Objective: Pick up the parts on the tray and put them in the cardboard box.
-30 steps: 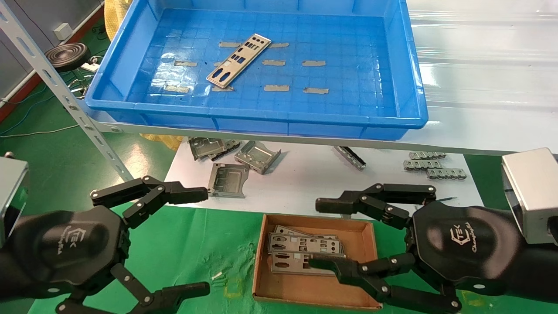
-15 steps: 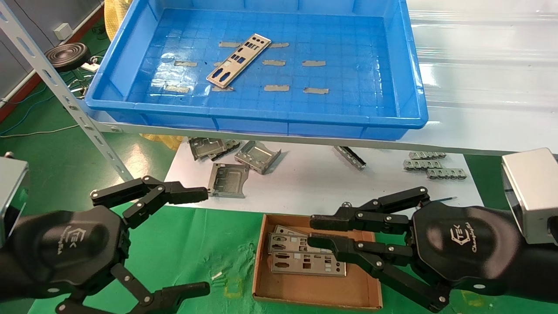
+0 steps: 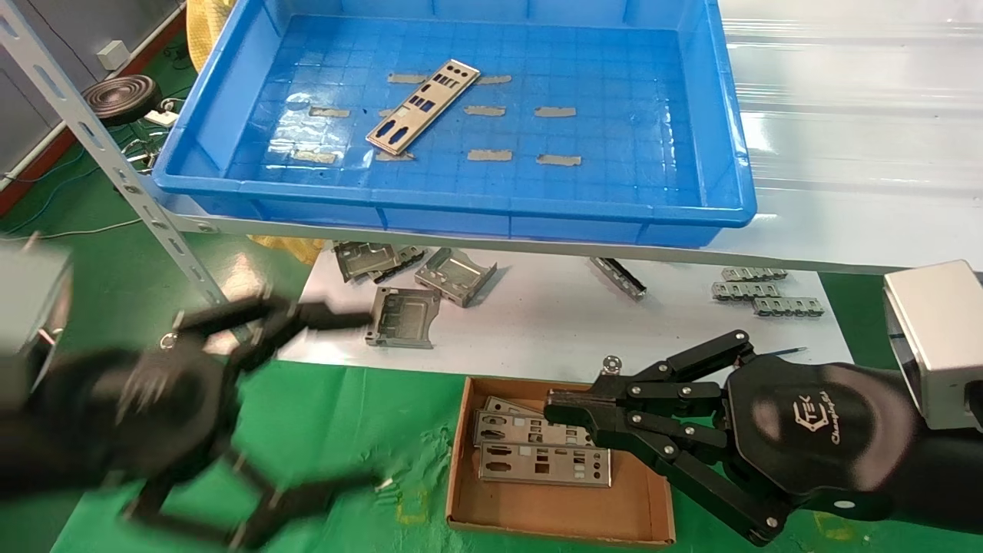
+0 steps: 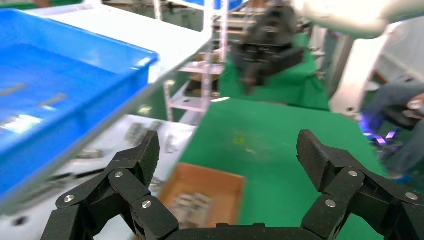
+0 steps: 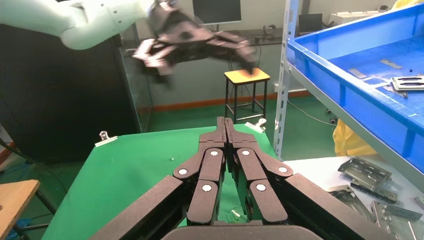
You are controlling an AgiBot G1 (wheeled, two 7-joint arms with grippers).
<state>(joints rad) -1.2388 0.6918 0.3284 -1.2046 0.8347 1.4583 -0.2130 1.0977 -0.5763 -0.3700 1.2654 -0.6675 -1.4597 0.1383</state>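
Black right tool (image 3: 572, 409) now closed over cardboard box (image 3: 561, 516), left tool (image 3: 361, 399) moving

We are in a factory workshop or assembly test cell. A slotted grey steel rack post (image 3: 115, 165) holds a white shelf (image 3: 845, 153) bearing a large shallow bright blue plastic tray (image 3: 722, 138). Below it, boxy folded grey metal brackets (image 3: 453, 275) and small toothed metal strips (image 3: 756, 290) lie loose on a white lower shelf behind the green-covered desk (image 3: 345, 430). We also see green painted floor (image 3: 92, 253) with cables, a black glass partition (image 5: 65, 95) and a small wooden-topped stool (image 5: 245, 80).
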